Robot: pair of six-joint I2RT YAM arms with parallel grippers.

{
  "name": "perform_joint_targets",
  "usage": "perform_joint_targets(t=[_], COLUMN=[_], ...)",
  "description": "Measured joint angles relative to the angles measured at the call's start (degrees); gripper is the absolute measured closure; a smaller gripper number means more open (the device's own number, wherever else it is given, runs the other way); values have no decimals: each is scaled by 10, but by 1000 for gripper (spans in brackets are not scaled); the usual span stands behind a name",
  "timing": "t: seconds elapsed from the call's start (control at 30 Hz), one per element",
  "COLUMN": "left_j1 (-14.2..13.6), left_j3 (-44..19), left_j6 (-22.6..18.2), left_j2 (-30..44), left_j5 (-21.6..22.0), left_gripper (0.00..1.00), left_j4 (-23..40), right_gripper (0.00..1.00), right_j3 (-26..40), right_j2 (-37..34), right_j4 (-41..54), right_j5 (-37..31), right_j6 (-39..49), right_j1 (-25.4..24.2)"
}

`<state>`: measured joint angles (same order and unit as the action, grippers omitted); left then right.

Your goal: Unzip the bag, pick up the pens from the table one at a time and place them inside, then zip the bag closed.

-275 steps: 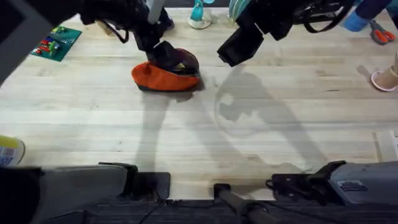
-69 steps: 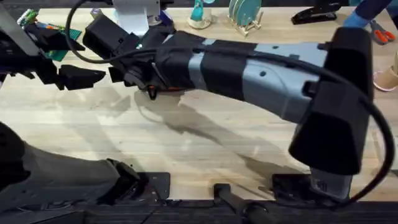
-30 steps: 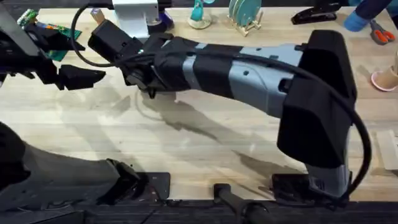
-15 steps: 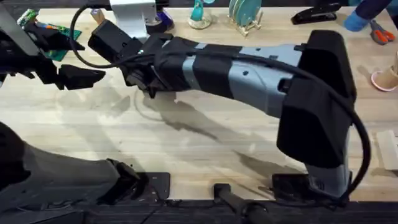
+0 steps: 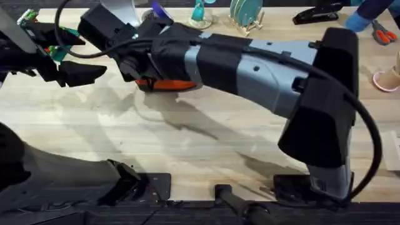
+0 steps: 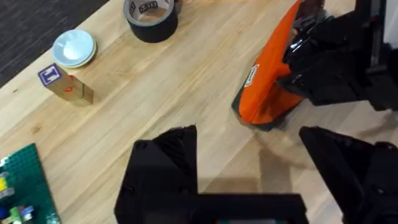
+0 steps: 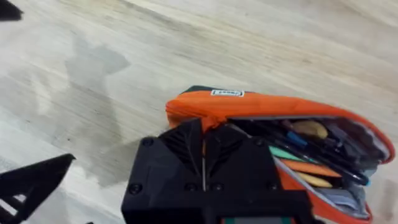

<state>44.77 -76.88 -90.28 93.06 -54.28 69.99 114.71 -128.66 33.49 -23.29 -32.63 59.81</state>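
Orange bag (image 5: 167,84) sits on the wooden table (image 5: 206,150), toward the far left-centre, mostly covered in the overhead view by the right arm. That arm reaches from the lower-right base across the middle, grey and black, long and nearly level over the tabletop. Right gripper (image 7: 204,163) is at the bag's top edge; its two fingers are pressed together on the zipper end of the bag. Left arm stands off to the left side; left gripper (image 6: 249,152) hovers over bare wood just beside the bag (image 6: 268,74), jaws wide apart, holding nothing.

Bag (image 7: 280,124) is unzipped along most of its length in the right wrist view. Inside: several pens and pencils (image 7: 311,152), orange, green, yellow and dark ones, packed lengthwise against a dark lining. A small white label shows on the bag's side.

Table is pale plank with visible grain. Near the left gripper: a roll of black tape (image 6: 150,17), a small white dish (image 6: 73,48), a small wooden block (image 6: 67,88), a green baseplate (image 6: 23,186). Far edge holds a black stapler (image 5: 324,14).
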Motion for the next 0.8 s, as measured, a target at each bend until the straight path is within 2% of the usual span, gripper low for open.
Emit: perform_joint_targets(t=[0.17,0.53,0.8], left_j1=[0,0,0], left_j3=[0,0,0], left_j6=[5,27,28], left_j2=[0,0,1], left_j5=[-13,-61,-73], left_gripper=[6,8,8], left_j4=[26,27,26], right_gripper=[971,972,971], right_j3=[8,12,12], right_j2=[0,0,0], right_j4=[8,20,20], right_j5=[2,2,1], right_j6=[10,14,14], right_j1=[0,0,0])
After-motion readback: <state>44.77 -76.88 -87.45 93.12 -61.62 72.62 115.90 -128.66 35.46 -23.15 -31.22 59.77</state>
